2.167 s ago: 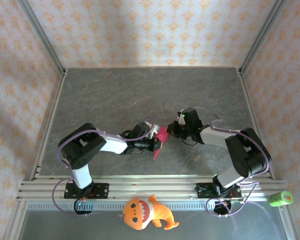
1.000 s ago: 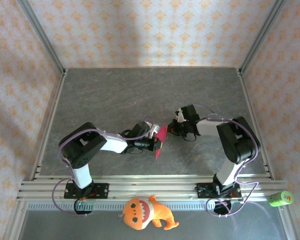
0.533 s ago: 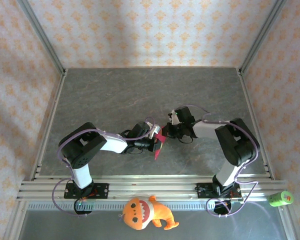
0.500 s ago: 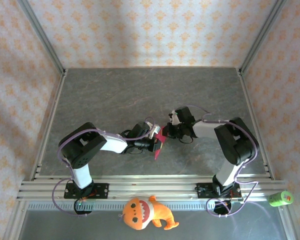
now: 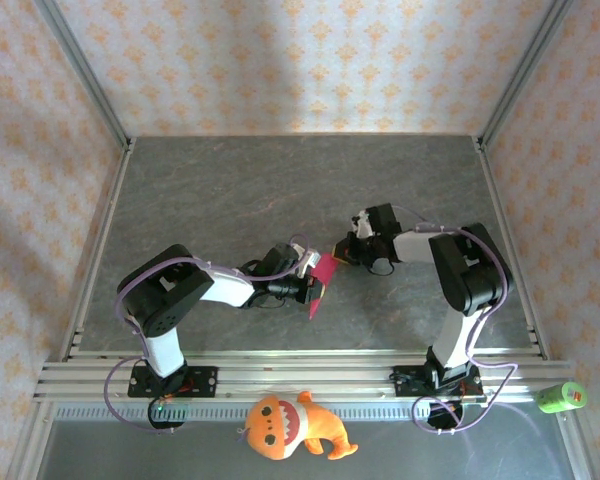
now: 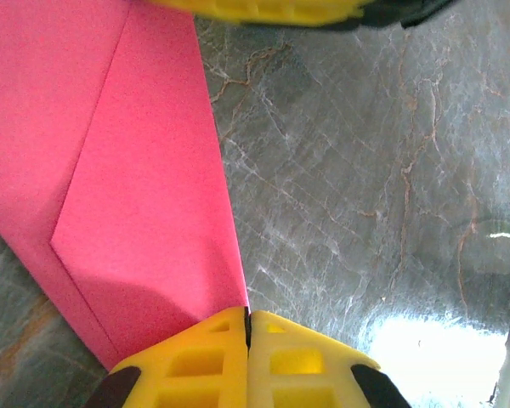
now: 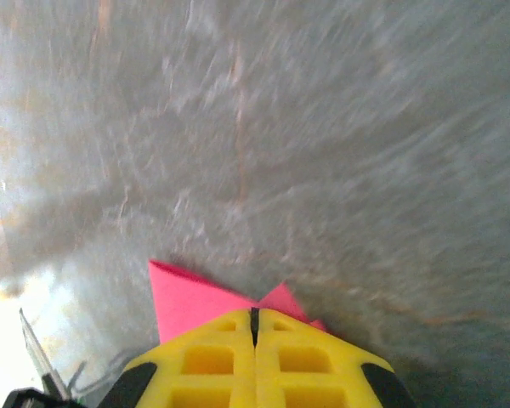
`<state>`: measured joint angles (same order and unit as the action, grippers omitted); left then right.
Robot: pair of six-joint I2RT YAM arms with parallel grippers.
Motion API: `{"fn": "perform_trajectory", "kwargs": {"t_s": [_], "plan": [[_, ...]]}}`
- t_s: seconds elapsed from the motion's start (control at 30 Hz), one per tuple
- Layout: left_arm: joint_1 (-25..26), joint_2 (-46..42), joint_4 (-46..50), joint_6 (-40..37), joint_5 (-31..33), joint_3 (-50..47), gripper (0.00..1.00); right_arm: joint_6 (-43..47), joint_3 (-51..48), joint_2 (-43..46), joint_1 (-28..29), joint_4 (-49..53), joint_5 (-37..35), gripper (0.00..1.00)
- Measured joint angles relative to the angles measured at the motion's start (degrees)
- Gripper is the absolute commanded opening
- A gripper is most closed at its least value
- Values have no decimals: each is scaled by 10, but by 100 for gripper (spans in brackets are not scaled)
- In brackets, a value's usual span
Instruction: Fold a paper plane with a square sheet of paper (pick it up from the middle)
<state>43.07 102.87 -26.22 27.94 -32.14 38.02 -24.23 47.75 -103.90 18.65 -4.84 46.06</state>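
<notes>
Two clenched | left tool [image 6: 248, 323] pinches, right tool [image 7: 254, 316] presses paper plane [image 6: 144, 212] | thin magenta, creased, pointed dart

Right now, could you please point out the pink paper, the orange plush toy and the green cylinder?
pink paper [image 6: 144, 221]: left wrist view, on the middle of its folded flap.
orange plush toy [image 5: 274, 425]: top external view, on its face.
green cylinder [image 5: 561, 397]: top external view, on its side.
</notes>
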Motion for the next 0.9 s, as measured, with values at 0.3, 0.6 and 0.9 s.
{"fn": "perform_trajectory", "kwargs": {"t_s": [0.3,0.6,0.9], "plan": [[0,0,-5,-7,-2,-3,0,-9,-14,32,-37,-25,-47,3],[0,0,-4,-10,-4,-2,0,-40,-44,83,17,-81,-7,4],[0,-9,35,-9,-2,14,0,-41,-64,34,42,-75,-35,0]]}}
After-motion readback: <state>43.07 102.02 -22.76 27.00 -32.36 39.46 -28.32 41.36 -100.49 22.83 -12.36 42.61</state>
